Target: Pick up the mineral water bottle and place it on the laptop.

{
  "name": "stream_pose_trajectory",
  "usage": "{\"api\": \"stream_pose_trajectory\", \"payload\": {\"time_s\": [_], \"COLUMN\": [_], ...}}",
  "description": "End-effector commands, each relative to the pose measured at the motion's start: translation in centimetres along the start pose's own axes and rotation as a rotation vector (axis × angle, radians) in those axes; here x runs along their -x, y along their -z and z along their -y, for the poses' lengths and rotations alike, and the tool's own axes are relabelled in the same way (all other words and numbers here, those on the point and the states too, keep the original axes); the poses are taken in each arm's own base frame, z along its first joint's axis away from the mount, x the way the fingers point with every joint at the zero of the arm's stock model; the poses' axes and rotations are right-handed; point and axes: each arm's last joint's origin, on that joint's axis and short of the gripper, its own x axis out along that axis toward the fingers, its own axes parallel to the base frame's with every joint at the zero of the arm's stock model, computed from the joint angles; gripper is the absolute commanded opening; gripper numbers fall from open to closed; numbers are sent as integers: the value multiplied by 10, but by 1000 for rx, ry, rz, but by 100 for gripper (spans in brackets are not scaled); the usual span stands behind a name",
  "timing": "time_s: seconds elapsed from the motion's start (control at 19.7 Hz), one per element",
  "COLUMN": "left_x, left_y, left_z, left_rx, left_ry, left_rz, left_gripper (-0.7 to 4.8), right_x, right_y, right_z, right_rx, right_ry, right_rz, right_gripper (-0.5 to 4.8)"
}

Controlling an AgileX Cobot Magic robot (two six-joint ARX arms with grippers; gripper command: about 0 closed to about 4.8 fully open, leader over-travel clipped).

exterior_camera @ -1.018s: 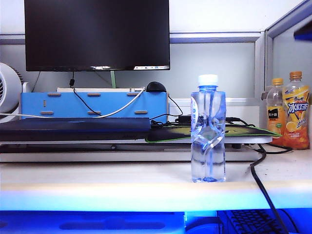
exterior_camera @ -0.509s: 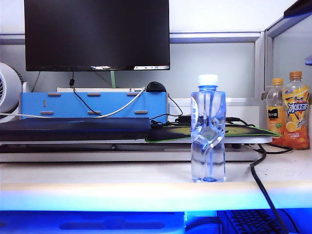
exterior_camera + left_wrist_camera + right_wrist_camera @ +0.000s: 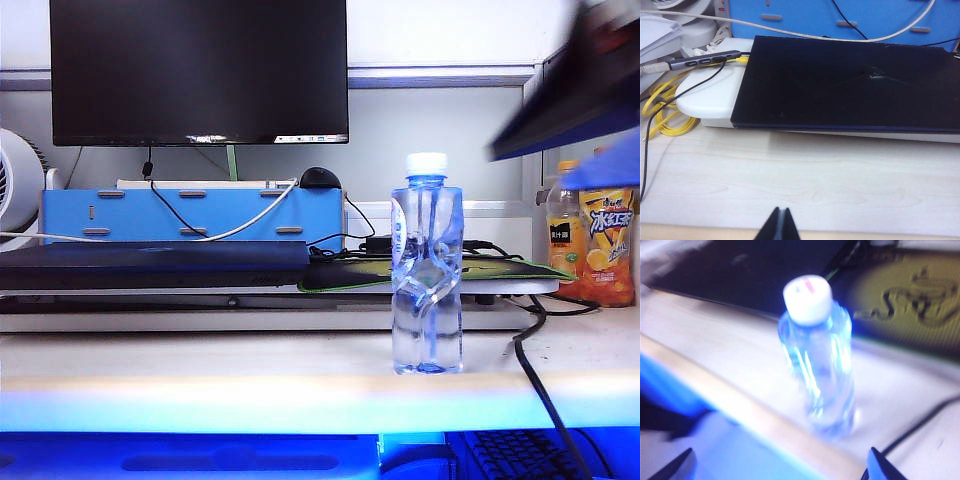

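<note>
Approach step | right gripper (image 3: pixel 777 462) fingers spread, mineral water bottle (image 3: pixel 817 352) upright ahead between them, untouched | left gripper (image 3: pixel 779 227) pressed together, laptop (image 3: pixel 850 82) beyond | next: straddle bottle, close.

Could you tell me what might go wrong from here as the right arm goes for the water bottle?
1. The mineral water bottle stands upright near the desk's front edge; a bump from the open right gripper could tip it off.
2. A black cable lies close to the bottle's right and might snag a finger.
3. The laptop sits raised on a white stand, so the narrow bottle could topple there.
The left gripper is shut.
</note>
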Motion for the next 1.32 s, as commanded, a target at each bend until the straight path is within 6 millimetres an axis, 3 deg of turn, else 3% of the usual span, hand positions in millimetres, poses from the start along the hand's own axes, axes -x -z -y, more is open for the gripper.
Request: {"api": "stream_pose_trajectory", "payload": {"time_s": [0.05, 0.81, 1.27, 1.32], "left_x": [0, 0, 0, 0], "left_y": [0, 0, 0, 0], "left_z": [0, 0, 0, 0], "left_rx": [-2, -2, -2, -2], "left_ry": [1, 0, 0, 1], "left_rz": [3, 3, 3, 3], "left_gripper": [-2, -2, -2, -2], "right_x": [-19, -123, -136, -137], "right_y": [-12, -21, -16, -18], "right_z": [-9, -15, -14, -14], "right_rx": [125, 212, 211, 211], "right_ry": [117, 116, 121, 120], "right_rz": [9, -172, -172, -168], "right_gripper": [479, 479, 479, 393]}}
